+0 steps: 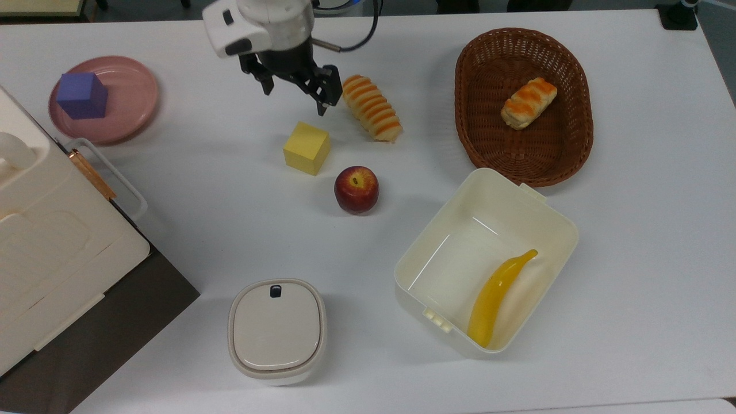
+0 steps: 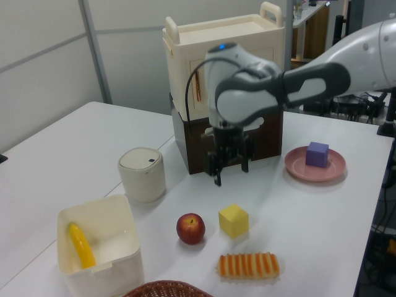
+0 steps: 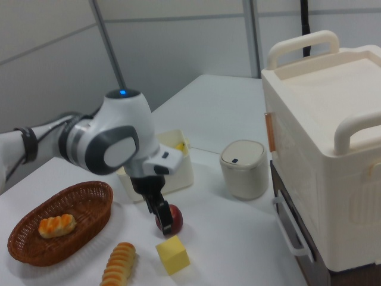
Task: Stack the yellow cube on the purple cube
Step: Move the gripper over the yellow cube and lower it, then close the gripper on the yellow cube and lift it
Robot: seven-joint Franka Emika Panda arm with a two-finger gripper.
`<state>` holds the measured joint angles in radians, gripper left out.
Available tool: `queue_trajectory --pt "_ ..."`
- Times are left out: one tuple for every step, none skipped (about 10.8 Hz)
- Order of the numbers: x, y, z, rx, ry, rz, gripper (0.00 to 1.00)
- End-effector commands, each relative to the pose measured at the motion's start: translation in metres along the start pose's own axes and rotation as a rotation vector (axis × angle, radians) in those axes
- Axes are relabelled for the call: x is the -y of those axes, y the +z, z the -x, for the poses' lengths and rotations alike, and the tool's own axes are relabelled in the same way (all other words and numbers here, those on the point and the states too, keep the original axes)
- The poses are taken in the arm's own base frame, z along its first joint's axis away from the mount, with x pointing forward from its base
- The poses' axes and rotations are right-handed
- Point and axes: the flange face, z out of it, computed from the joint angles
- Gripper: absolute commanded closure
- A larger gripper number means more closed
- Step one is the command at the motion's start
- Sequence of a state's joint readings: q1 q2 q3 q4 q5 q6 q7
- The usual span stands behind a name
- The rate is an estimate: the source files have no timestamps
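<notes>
White tabletop (image 1: 632, 259), all clutter on it. Yellow cube (image 1: 306, 148) sits bare on the table near the middle, somewhat askew in the top view, not yet touched. Gripper (image 1: 294, 99) hangs just beyond it toward the top view's upper edge, fingers apart w/ nothing between them; in the left view it's (image 2: 230, 171) above and behind the cube (image 2: 233, 221), clear air between. Step in hand, as I read it: line up over the cube & come down for the grab. To do it well I'd centre over the cube first, turn the wrist so the fingers face two flat sides rather than corners, then drop straight down & close low on the block. Purple cube (image 1: 82, 95) is well apart, on the pink plate (image 1: 135, 98) at the top view's left; I'd need to carry high enough to clear the plate rim & set down square, since both blocks look the same size and there's little margin for overhang. Nearby stuff: striped bread roll (image 1: 371, 107) just beside the gripper on the top view's right, so a finger could clip it on descent; apple (image 1: 356, 189) near the cube's lower right corner. Further out: basket (image 1: 575, 149) w/ a second roll (image 1: 528, 103), open tub (image 1: 552, 227) w/ banana (image 1: 498, 294), lidded canister (image 1: 276, 328), big cream box (image 1: 52, 247) at the top view's left. None of those looks to be on the carry path.
</notes>
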<state>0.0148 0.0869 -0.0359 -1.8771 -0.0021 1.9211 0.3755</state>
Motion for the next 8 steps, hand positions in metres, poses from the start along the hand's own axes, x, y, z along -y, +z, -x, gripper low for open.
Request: queue_trajectory --pt "0.014 0.049 -0.001 0.022 -0.004 0.03 0.0" --pt "0.015 0.059 -0.004 0.03 -0.006 0.038 0.0" --pt "0.016 0.071 -0.006 0.039 -0.015 0.056 0.0" --pt "0.018 0.083 -0.008 0.049 -0.022 0.068 0.0" --pt "0.019 0.09 -0.009 0.054 -0.025 0.077 0.0" --pt "0.017 0.094 -0.01 0.057 -0.026 0.085 0.0" --pt "0.017 0.103 -0.011 0.069 -0.027 0.092 0.0" --pt "0.019 0.11 -0.013 0.069 -0.031 0.095 0.0"
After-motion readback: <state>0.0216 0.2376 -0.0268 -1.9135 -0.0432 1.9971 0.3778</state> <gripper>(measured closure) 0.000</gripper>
